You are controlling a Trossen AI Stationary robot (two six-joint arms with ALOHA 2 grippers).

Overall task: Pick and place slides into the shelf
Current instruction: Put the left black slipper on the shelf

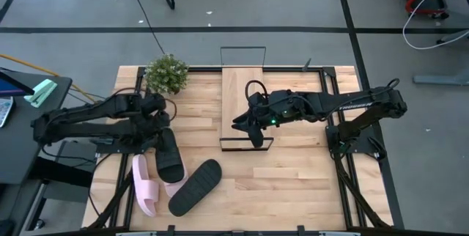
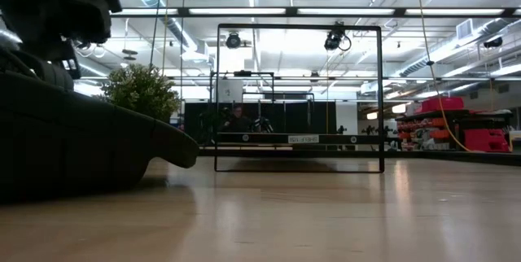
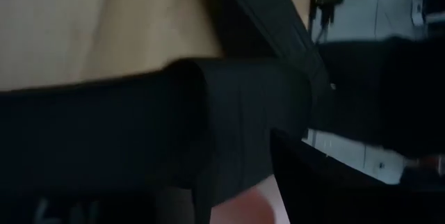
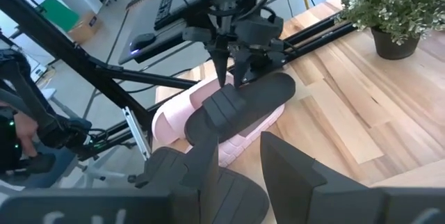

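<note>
High view, left gripper [image 1: 163, 122] at black slide [image 1: 168, 155] (pink slide [image 1: 144, 185] beside)

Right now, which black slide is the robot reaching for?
The black slide under the left gripper, lying across the pink slides. The other black slide lies alone, angled, nearer the table's front edge.

We see the left arm reaching in from the table's left edge, its left gripper [image 1: 165, 130] pointing down with the fingers [image 4: 221, 62] part open above a black slide. The right arm stretches leftward from the right side, its right gripper [image 1: 253, 130] high, its two dark fingers [image 4: 288, 168] standing apart
</note>
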